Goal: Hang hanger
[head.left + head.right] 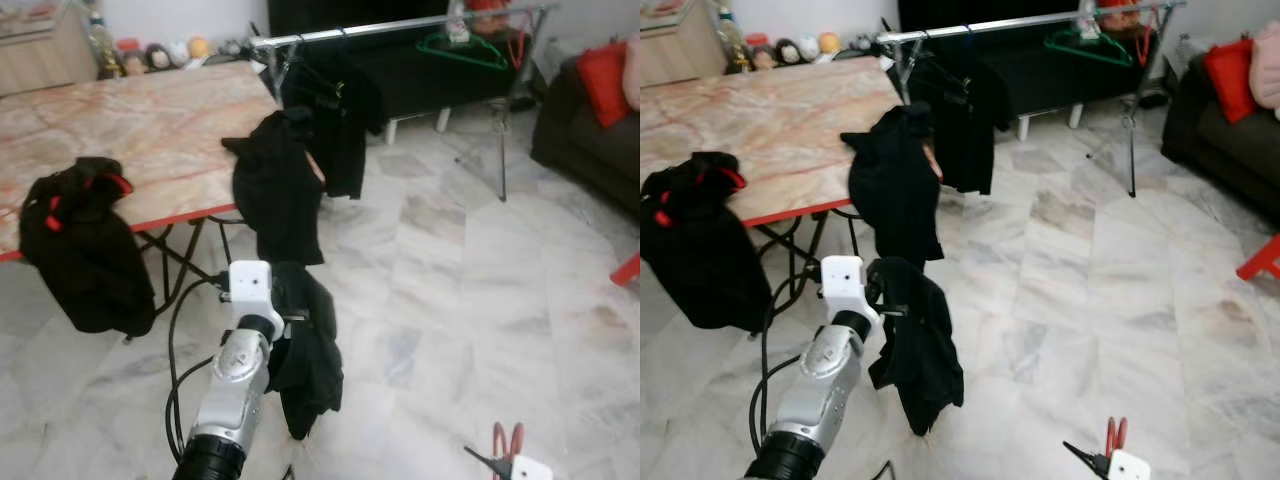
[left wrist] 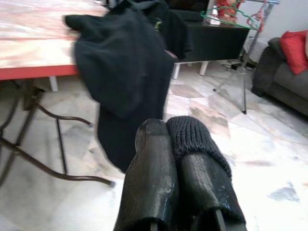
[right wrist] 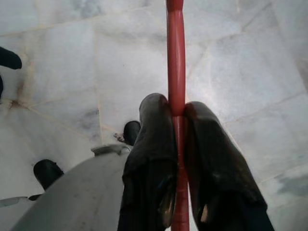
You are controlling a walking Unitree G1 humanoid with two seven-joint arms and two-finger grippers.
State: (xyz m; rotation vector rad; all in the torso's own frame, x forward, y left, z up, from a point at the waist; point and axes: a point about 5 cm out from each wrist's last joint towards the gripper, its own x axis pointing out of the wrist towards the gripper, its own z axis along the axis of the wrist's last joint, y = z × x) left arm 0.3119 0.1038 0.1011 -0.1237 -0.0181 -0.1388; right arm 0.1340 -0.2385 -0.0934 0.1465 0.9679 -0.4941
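Observation:
My right gripper point(image 3: 176, 103) is shut on the thin bar of a red hanger point(image 3: 175, 53), at about table-top height above the marble floor; the hanger's red loops point(image 1: 505, 440) show at the bottom right of the left eye view. My left gripper point(image 2: 166, 127) is shut on a black knit garment point(image 1: 305, 355), which hangs limp from it in front of me. The metal clothes rail point(image 1: 400, 27) stands at the back and carries a green hanger point(image 1: 462, 48) and a black garment point(image 1: 335, 120).
A marble-topped table with a red edge point(image 1: 150, 120) stands to my left. Another black garment point(image 1: 275, 185) hangs at its corner, and a black garment with red trim point(image 1: 80, 240) hangs over its front edge. A dark sofa point(image 1: 590, 140) with a red cushion point(image 1: 603, 80) is on the right.

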